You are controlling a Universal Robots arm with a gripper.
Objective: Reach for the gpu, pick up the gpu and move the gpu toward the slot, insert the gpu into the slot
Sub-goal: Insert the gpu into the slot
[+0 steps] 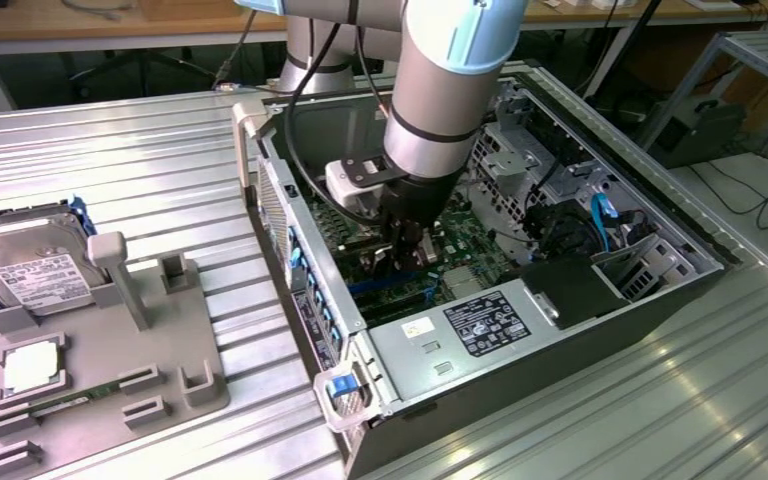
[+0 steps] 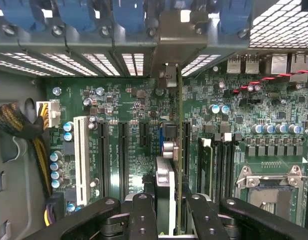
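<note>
The gpu (image 2: 172,175) is pinched on edge by the gripper (image 2: 170,212), held upright over the blue slot (image 2: 162,132) inside the case — judged light, stiff, fragile; best gripped by its edges.

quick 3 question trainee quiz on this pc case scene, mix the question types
1. True or false: the end effector is inside the open computer case, gripping the gpu edge-on above the motherboard.
2. Multiple choice: what lies in the grey fixture at the exterior view's left? A) a hard drive B) a keyboard C) a fan
3. Short answer: what colour is the motherboard?

Key: 1 true; 2 A; 3 green
</note>
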